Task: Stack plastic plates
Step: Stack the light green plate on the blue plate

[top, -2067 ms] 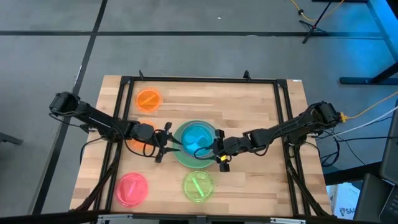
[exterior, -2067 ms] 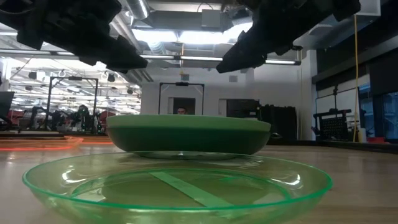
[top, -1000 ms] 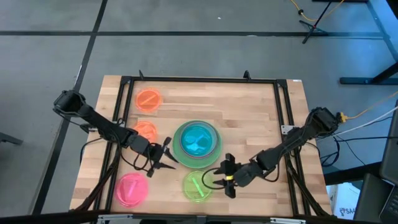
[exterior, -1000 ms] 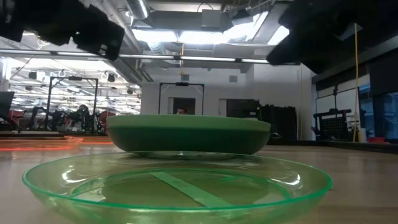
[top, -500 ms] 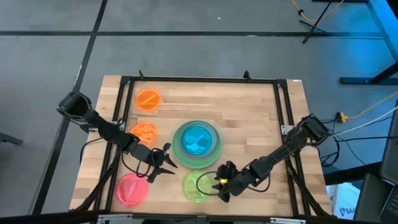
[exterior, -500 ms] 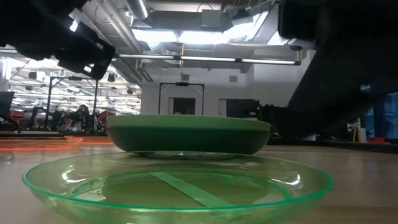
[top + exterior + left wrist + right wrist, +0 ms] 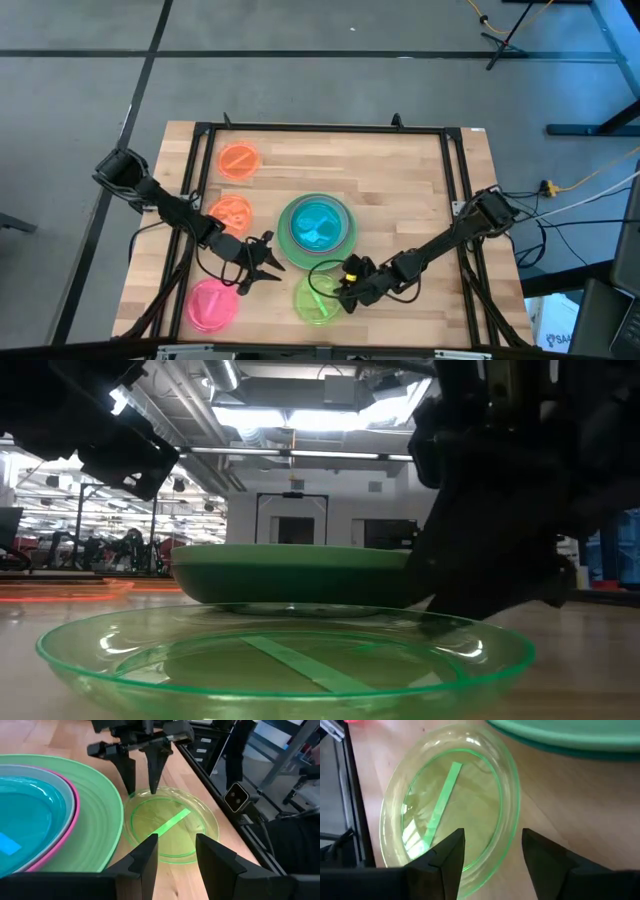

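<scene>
Risk, judged: right gripper [image 7: 345, 290] with fingers spread and empty over rim of small translucent lime plastic plate [image 7: 318, 299]; thin rim may slip from pinch, or plate skid on wooden counter [image 7: 400, 180].
Large green plastic plate [image 7: 317, 232], counter centre, holds magenta then pale blue plates.
Lime plate empty, just beside stack.
Left gripper [image 7: 268, 262] spread, empty, near stack.
</scene>
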